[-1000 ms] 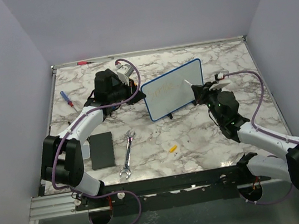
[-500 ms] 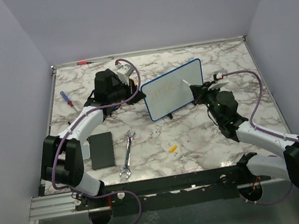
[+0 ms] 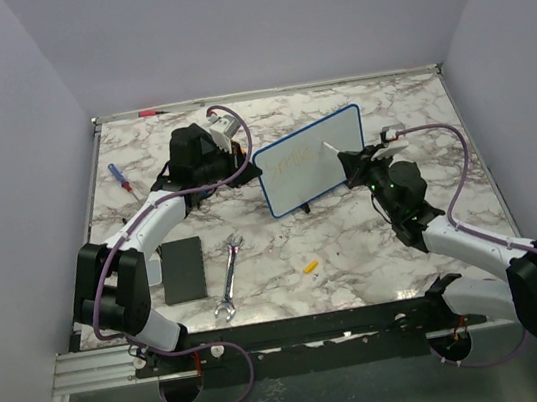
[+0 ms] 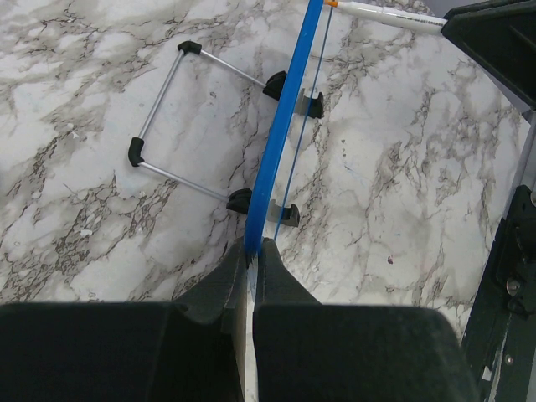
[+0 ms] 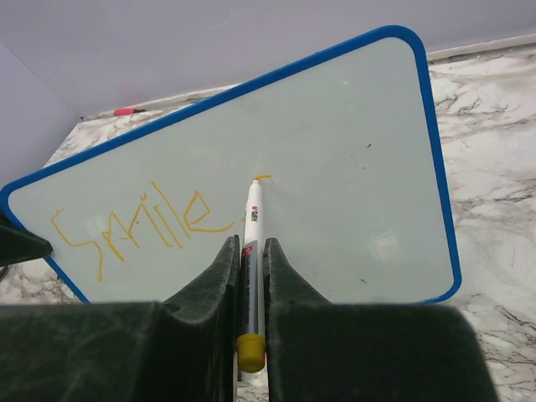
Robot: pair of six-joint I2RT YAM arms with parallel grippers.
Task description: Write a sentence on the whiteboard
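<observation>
Whiteboard stands tilted on the desk, its edge pinched by the left tool, so the right tool, closed on the marker, should press lightly and write level, right of "Smile".

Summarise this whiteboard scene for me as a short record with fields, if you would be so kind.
whiteboard: standing on its wire stand, blue frame
left jaws: shut on the whiteboard's side edge
right jaws: shut on marker, tip at the board face
sentence: "Smile" in yellow, short stroke to its right
loose on table: wrench, screwdriver, black pad
</observation>
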